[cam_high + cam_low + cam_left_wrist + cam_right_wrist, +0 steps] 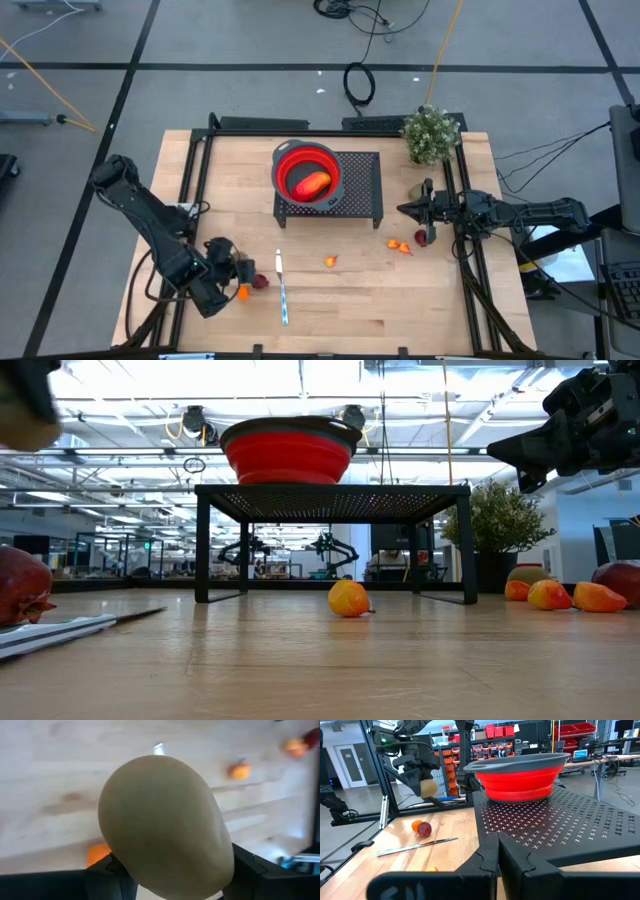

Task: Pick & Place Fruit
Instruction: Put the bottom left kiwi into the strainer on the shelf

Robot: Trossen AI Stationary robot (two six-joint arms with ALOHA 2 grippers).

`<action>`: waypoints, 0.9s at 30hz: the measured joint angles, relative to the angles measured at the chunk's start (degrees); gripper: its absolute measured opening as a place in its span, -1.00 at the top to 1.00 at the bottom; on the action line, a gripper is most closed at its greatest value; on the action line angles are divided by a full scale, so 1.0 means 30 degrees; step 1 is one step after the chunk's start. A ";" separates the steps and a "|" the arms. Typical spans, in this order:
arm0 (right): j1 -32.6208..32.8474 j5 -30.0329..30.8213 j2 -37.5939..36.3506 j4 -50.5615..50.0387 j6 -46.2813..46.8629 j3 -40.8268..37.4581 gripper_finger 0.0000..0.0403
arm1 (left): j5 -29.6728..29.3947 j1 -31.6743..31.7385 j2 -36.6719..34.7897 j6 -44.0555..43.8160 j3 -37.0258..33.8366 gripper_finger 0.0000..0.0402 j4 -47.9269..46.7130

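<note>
Above the table's left side, the left gripper (232,268) clamps a kiwi (165,825); the right gripper (408,210) waits closed.

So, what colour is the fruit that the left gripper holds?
Pale brown-green, a dull olive tan. The fruit shows best in the left wrist view, between the left gripper fingers.

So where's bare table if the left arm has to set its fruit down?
Bare wood lies between the knife and the orange fruit, and along the near edge. Crowded: beside the left gripper, holding the kiwi, and by the right gripper.
</note>
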 joint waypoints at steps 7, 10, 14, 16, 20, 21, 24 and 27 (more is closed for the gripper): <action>-0.0001 -0.0005 0.0000 0.0000 0.0000 0.0005 1.00 | -0.3679 0.0000 0.0000 0.3696 0.0050 -0.09 0.2827; 0.0005 0.0000 0.0000 0.0000 0.0000 0.0007 1.00 | -0.5452 0.0081 0.0000 0.6262 0.0050 -0.05 0.4489; -0.0001 0.0000 0.0000 0.0000 0.0000 0.0000 1.00 | -0.6541 0.0446 0.0000 0.9255 0.0050 -0.01 0.6669; 0.0006 -0.0007 0.0000 0.0000 0.0000 0.0003 1.00 | -0.6694 0.0630 0.0000 1.0380 0.0050 -0.03 0.7644; -0.0001 0.0000 0.0000 0.0000 0.0000 0.0006 1.00 | -0.6631 0.1049 0.0000 1.2518 0.0050 -0.11 0.9446; 0.0006 0.0000 0.0000 0.0000 0.0000 0.0000 1.00 | -0.6622 0.1139 0.0000 1.2979 0.0050 -0.12 0.9784; 0.0006 0.0000 0.0000 0.0000 0.0000 0.0004 1.00 | -0.6617 0.1417 -0.0002 1.3970 0.0050 -0.13 1.0453; 0.0006 -0.0007 0.0000 0.0000 0.0000 0.0001 1.00 | -0.6612 0.1576 -0.0007 1.4883 0.0050 -0.14 1.0874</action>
